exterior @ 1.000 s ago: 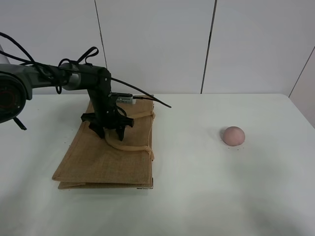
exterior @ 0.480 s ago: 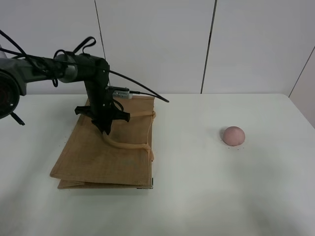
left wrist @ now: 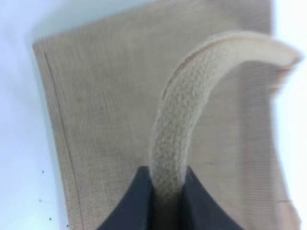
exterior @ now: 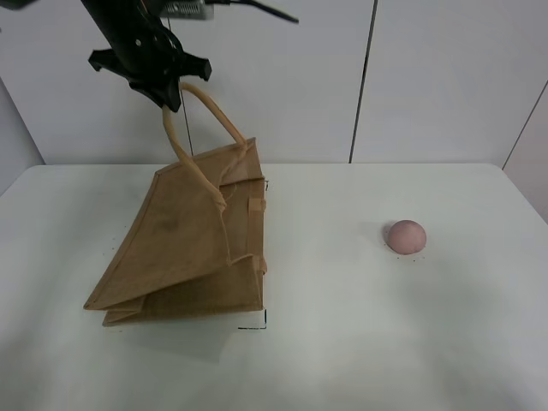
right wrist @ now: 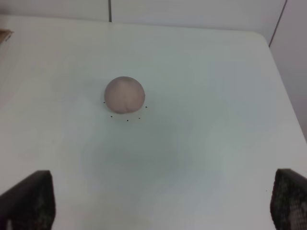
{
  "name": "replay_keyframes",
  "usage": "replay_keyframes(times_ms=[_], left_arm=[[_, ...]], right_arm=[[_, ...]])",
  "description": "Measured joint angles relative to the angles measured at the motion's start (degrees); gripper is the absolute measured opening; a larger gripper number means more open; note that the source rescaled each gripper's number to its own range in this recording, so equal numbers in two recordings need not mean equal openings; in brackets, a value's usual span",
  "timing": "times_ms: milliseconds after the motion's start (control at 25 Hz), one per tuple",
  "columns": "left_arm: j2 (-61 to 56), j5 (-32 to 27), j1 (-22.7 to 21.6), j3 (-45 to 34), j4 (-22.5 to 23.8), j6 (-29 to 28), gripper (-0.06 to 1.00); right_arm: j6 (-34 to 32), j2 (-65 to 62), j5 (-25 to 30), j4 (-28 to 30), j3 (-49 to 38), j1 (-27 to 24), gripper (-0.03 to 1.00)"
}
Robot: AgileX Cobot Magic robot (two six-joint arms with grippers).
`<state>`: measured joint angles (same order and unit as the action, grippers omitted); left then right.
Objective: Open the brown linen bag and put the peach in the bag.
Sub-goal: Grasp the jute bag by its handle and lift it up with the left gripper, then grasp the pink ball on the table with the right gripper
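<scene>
The brown linen bag (exterior: 193, 248) stands half lifted on the left of the white table, its upper panel pulled up by one beige loop handle (exterior: 199, 116). My left gripper (exterior: 169, 96) is high above the table, shut on that handle; the left wrist view shows the handle (left wrist: 178, 124) pinched between the two dark fingers (left wrist: 132, 206) over the bag's cloth (left wrist: 105, 100). The peach (exterior: 405, 235) lies alone on the table's right side. My right gripper (right wrist: 160, 211) hangs open above the table short of the peach (right wrist: 124, 95), and only its two fingertips (right wrist: 29, 199) show.
White wall panels stand behind the table (exterior: 342, 342). A black cable (exterior: 257, 10) trails from the left arm near the top of the view. The table's right edge (right wrist: 288, 96) runs well beyond the peach.
My left gripper closed on the bag's handle and rose steeply, pulling the flat bag's upper panel up off the table. The peach and right gripper have not moved.
</scene>
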<state>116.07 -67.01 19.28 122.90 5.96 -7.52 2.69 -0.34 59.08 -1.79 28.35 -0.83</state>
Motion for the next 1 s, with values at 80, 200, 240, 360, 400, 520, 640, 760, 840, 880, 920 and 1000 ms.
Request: replay_keyframes(times_ms=[80,200,240,360,400,520,640,760,840,880,920,1000], left_arm=[[-2.9,0.0,0.0,0.0,-0.8,0.4,0.0],[-7.4,0.0,0.0,0.0,-1.6,0.5,0.0],[-8.7,-0.1,0.0,0.0,-1.7,0.6,0.0],[-11.8,-0.1,0.0,0.0,-1.8,0.6,0.0],[-12.4,-0.1,0.0,0.0,-1.8,0.7,0.0],[-13.0,-0.1,0.0,-0.1,-1.9,0.7,0.0],[-13.1,-0.1,0.0,-0.1,-2.0,0.8,0.0],[-13.1,-0.1,0.0,-0.2,-2.0,0.9,0.0],[-13.1,-0.1,0.0,-0.2,-2.0,0.9,0.0],[-13.1,-0.1,0.0,-0.2,-2.0,0.9,0.0],[-13.1,-0.1,0.0,-0.2,-2.0,0.9,0.0],[-13.1,-0.1,0.0,-0.2,-2.0,1.1,0.0]], right_arm=[[0.0,0.0,0.0,0.0,0.0,0.0,1.0],[0.0,0.0,0.0,0.0,0.0,0.0,1.0],[0.0,0.0,0.0,0.0,0.0,0.0,1.0],[0.0,3.8,0.1,-0.5,1.3,0.0,1.0],[0.0,6.7,0.1,-1.1,2.1,0.0,1.0],[0.0,18.2,-0.2,-2.7,5.7,0.0,1.0],[0.5,32.4,-1.4,-3.4,10.9,0.0,1.0],[0.6,47.7,-2.8,-3.5,16.6,0.0,1.0],[0.6,58.5,-3.2,-3.5,21.0,0.0,1.0],[0.6,63.9,-3.3,-3.5,23.4,0.0,1.0],[0.7,68.3,-3.4,-3.5,25.9,0.0,1.0],[1.0,77.7,-3.4,-3.6,30.9,0.0,1.0]])
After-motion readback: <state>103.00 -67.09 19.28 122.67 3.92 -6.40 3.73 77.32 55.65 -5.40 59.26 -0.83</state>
